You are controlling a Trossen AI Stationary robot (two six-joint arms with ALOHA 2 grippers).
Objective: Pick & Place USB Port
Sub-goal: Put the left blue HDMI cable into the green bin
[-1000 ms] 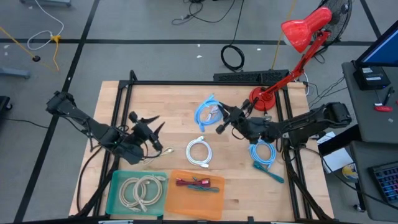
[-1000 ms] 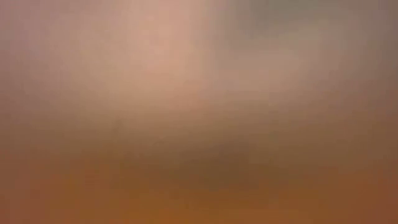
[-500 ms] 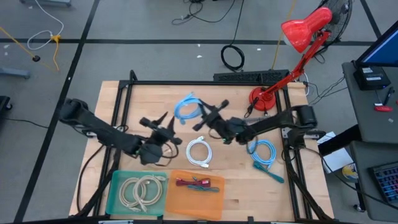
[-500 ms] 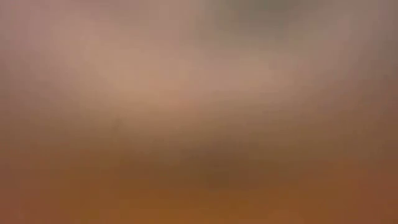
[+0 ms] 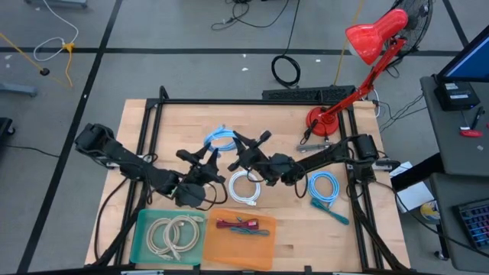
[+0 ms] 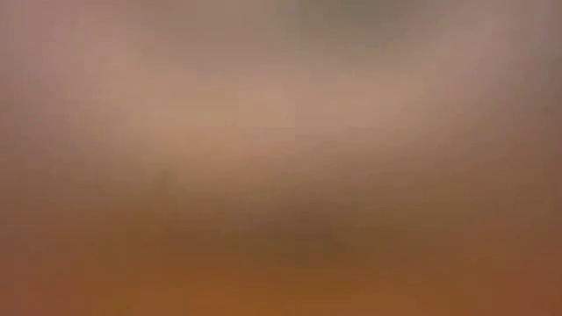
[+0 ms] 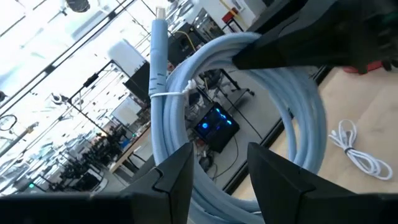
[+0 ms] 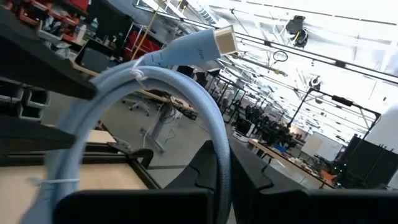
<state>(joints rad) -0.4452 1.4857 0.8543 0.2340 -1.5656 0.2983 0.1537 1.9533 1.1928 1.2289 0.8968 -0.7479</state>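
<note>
Wooden tabletop [image 5: 176,122], black-framed, on a grey workshop floor; red desk lamp [image 5: 359,57] at its far right corner.

Item 1: light-blue coiled cable [image 5: 221,142], raised near the middle of the tabletop. Held by the right gripper [image 5: 243,147], jaws pinched nearly shut on the coil; in the right wrist view the loop [image 8: 155,87] runs between that arm's fingers, its plug end sticking up.

Item 2: left gripper [image 5: 204,159], just beside the same coil. Jaws part-way apart; in the left wrist view the coil [image 7: 249,93] stands directly ahead of the two dark fingers [image 7: 177,171] and they do not appear to clamp it. Judged to be a handover between the arms, not yet completed.

Item 3: white coiled cable [image 5: 245,188], lying on the tabletop just beneath the grippers. Not held.

Item 4: second blue coil [image 5: 323,188], lying toward the right side. Not held.

Item 5: green tray [image 5: 141,229], near edge, containing pale beige coils. Orange tray [image 5: 263,243] beside it, containing a red cable.

Low view: shows nothing usable.

Progress: part-way. Some cables already sit in trays. One coil is in the air; it appears bound for a tray. At least three cables remain on the wood.
</note>
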